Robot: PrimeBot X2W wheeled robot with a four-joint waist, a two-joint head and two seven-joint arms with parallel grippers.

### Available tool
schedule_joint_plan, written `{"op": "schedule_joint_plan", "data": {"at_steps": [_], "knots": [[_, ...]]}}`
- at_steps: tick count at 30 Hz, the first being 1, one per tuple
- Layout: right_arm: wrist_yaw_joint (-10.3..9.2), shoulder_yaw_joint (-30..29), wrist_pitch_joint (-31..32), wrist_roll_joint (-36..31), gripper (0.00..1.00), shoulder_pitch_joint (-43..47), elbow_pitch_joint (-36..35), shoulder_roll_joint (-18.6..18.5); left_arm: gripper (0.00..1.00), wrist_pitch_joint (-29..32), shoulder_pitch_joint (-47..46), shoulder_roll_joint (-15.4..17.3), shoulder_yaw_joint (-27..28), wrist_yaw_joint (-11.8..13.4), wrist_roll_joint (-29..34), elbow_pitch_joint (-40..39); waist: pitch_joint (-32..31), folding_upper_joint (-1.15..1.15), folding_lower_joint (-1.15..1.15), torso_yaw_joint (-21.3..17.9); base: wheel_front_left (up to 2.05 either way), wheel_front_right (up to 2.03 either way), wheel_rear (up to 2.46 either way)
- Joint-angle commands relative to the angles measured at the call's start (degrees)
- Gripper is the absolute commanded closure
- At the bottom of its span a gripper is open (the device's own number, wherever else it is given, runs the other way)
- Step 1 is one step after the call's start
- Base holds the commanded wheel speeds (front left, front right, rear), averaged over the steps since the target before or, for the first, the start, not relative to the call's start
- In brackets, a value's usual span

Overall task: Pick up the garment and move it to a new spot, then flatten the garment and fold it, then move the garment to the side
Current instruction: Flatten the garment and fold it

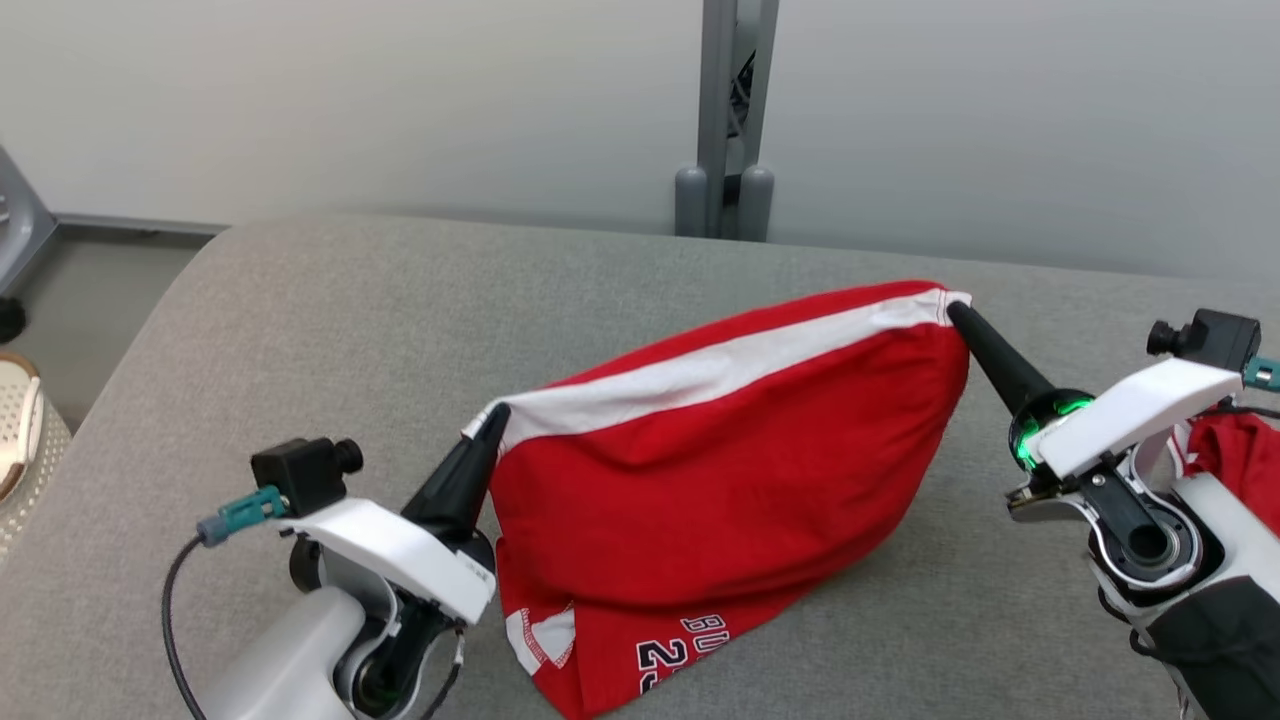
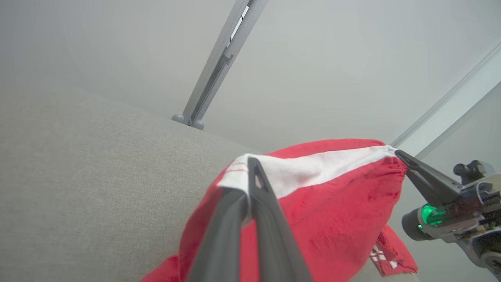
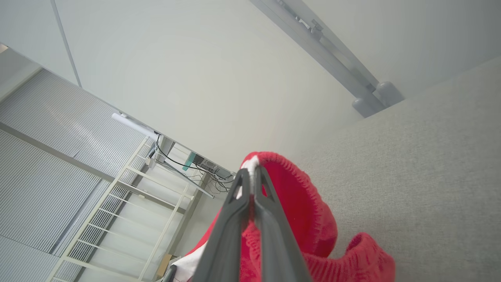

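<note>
Grey surface (image 1: pixel 300 330), one garment (image 1: pixel 720 470), two pincers (image 1: pixel 497 415) (image 1: pixel 955 308) gripping

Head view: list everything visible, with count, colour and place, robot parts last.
table: one, grey fabric, across the middle
garment: one, red with white band, held up, lower part on table
post: one, grey, upright behind table
basket: one, beige, left edge
red cloth: one piece, right edge, behind right arm
left gripper: one, dark, shut on garment's left corner
right gripper: one, dark, shut on garment's right corner
</note>
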Motion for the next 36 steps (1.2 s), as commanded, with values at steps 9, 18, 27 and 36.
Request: {"op": "schedule_joint_plan", "data": {"at_steps": [9,18,27,36], "knots": [[0.03,-0.32,-3.35,-1.27,1.00,-7.49,-3.36,-1.29,1.00,1.40,-10.81,1.37,3.79,-0.08,-2.17,-2.43,-3.24,0.00,0.00,-2.57,0.00,0.00,0.00],[0.03,1.13,-9.02,-5.92,1.00,-16.52,-3.32,-1.91,1.00,3.81,-22.89,-0.34,8.26,0.00,-5.76,1.70,-4.53,0.00,0.00,-4.36,0.00,0.00,0.00],[0.03,4.08,-12.84,-6.81,1.00,-20.21,-2.17,-2.06,1.00,4.78,-28.07,-2.89,9.68,0.83,-7.37,6.39,-5.69,0.00,0.00,-5.79,0.00,0.00,0.00],[0.03,6.45,-13.96,-5.12,1.00,-19.77,1.57,-2.81,1.00,5.65,-27.35,-3.31,9.94,0.73,-8.82,9.83,-5.31,0.00,0.00,-6.01,0.00,0.00,0.00]]}}
